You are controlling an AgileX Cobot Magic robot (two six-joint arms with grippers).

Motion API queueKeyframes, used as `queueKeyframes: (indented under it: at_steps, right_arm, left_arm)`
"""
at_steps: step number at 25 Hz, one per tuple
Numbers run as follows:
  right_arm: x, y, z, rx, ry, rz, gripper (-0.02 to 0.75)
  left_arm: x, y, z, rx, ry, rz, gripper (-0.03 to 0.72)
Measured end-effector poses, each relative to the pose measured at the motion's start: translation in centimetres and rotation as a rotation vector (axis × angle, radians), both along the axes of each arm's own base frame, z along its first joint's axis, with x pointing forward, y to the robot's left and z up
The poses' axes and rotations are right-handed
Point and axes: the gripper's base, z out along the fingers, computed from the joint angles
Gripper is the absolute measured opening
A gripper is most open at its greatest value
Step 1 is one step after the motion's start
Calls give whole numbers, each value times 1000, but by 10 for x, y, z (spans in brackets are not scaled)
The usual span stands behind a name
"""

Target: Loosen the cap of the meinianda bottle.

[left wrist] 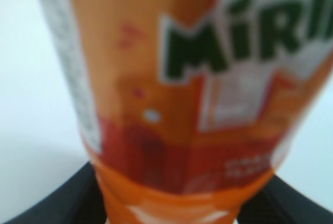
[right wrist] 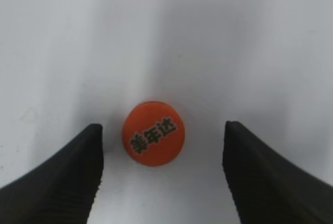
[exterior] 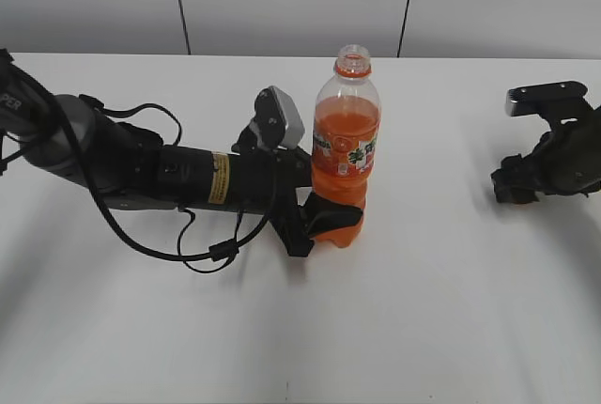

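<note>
The cap [right wrist: 154,133], a small round orange plastic screw cap with dark characters printed on its top, lies flat on the white table [exterior: 451,310], between the two black fingers of the right gripper [right wrist: 162,174] and touching neither; those jaws stand spread wide and hold nothing. The meinianda bottle [exterior: 345,146], a tall clear plastic soda bottle of orange drink with a green, white and orange label band, stands upright near the table's middle, its threaded mouth bare above the orange neck ring (so the cap looks to be not just loosened but fully off). The left gripper [exterior: 324,218] clasps the bottle low on its body, fingers closed around the base section. Judgement: the step in hand is the release, and to finish it well the right arm should lift straight up so neither finger nudges the cap, while the left keeps the open bottle vertical and eases off gently to avoid slopping. The right wrist view alone shows the cap; in the exterior view the right gripper [exterior: 526,183] sits well apart at the right edge and hides it. The left wrist view gives only a blurred close label [left wrist: 244,52], while the exterior view shows the open neck.
</note>
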Motion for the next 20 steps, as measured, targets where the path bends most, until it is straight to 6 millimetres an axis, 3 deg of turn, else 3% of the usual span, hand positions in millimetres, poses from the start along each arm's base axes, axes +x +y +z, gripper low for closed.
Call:
queueKeyframes:
  at_steps: [5, 13, 20]
  right_arm:
    - [-2, 0, 17, 3, -29, 1, 547]
    - [-4, 1, 30, 7, -41, 3, 551]
    - [-5, 1, 54, 14, -101, -2, 552]
  left_arm:
    - [0, 1, -2, 8, 21, 12, 526]
    - [-4, 3, -5, 36, 64, -30, 557]
    - [0, 15, -6, 49, 90, -34, 577]
